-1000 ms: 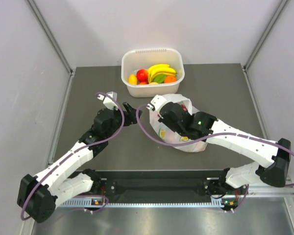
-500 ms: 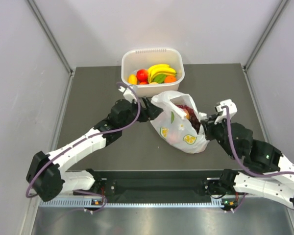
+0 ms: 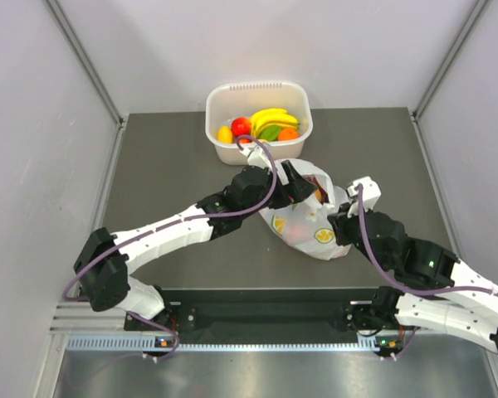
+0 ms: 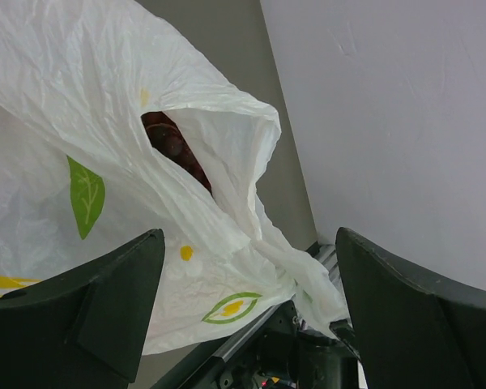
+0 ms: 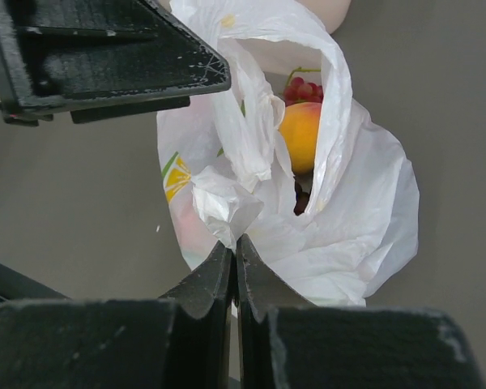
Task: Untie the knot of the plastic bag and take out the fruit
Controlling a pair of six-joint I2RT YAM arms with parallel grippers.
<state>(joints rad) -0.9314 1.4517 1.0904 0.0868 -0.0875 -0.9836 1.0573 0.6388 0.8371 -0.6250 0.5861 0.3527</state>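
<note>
Your left gripper (image 4: 249, 243) stands spread wide, the bag (image 4: 105, 105) open just ahead of its fingers. Your right gripper (image 5: 236, 247) is pressed together against the bag's crumpled rim, with a peach (image 5: 301, 134) inside just beyond.

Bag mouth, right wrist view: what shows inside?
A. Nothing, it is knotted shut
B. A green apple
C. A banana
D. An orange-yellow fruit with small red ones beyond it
D: the bag gapes open, and an orange-yellow fruit sits in the opening with small red ones just above it in the picture.
</note>
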